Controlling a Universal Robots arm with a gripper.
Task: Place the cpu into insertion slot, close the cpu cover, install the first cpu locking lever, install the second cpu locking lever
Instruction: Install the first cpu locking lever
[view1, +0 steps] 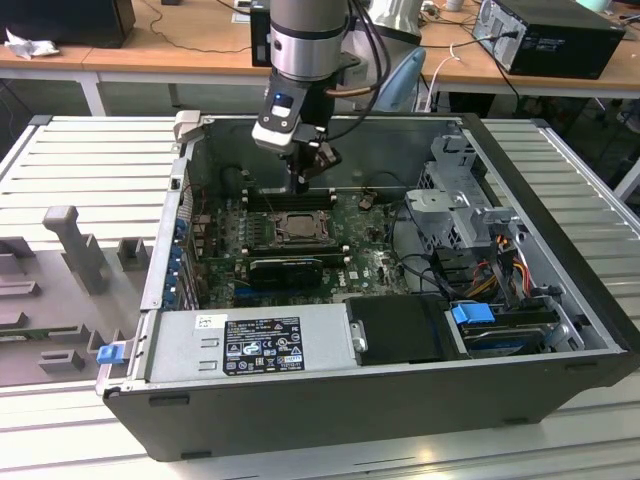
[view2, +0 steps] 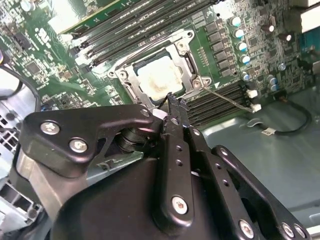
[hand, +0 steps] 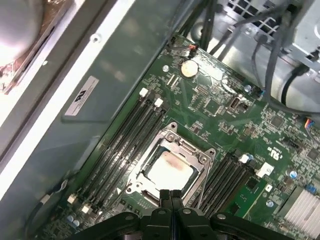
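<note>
The cpu (hand: 168, 170), a pale silvery square with a brownish smear, lies flat in the insertion slot (view2: 187, 62), whose pin field is hidden beneath it. The cpu cover (hand: 186, 146), a silver frame with a square window, lies down around the chip. A thin metal lever (view2: 227, 97) runs from one socket corner out over the memory slots. My gripper (hand: 170, 194) hangs shut just above the socket's edge, its black fingertips (view2: 173, 102) pressed together with nothing between them. In the exterior view the gripper (view1: 300, 186) stands right over the socket (view1: 298, 228).
Long black memory slots (hand: 127, 145) flank the socket on both sides. The case's grey back wall (hand: 105, 85) rises close by. The drive cage (view1: 460, 200) and cable bundle (view1: 500, 265) fill the exterior view's right; the power supply (view1: 255, 345) sits in front.
</note>
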